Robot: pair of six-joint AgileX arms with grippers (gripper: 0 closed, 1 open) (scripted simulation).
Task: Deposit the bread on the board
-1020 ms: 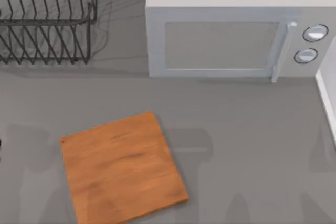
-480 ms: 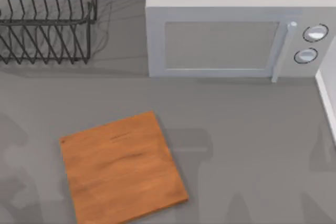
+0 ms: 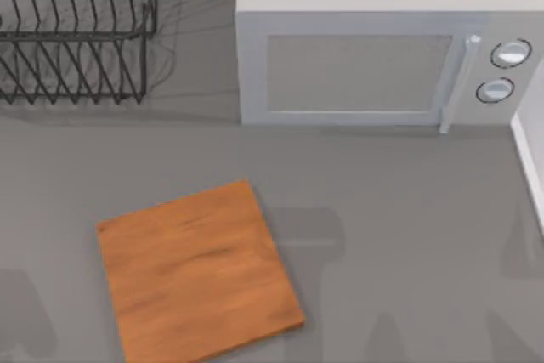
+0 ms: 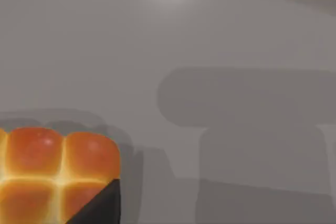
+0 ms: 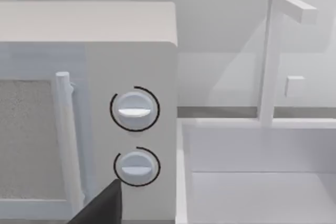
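From above, the flat, roughly square orange-brown wooden board (image 3: 197, 272) lies slightly skewed on the grey table (image 3: 399, 235), toward the near left, its top bare. Behind it on the right stands a boxy light-grey microwave (image 3: 374, 57) with a mesh window, a vertical bar handle and two round dials, its door closed; a black wire dish rack (image 3: 76, 31) sits at the far left corner, and a pale raised edge runs along the right side. Seen from the left wrist, the small golden-orange bread (image 4: 55, 174), a block of pull-apart rolls, rests on the table right against a dark fingertip (image 4: 100, 208) of the left gripper; whether the jaws are apart or closed on it cannot be told. A corner of the board lies well beyond the jaws, with open grey tabletop between. Seen from the right wrist, a dark fingertip (image 5: 100, 205) of the right gripper points at the microwave's dial panel, beside a white sink basin (image 5: 257, 182) with a thin white faucet (image 5: 275, 51); the state of these jaws cannot be told either.
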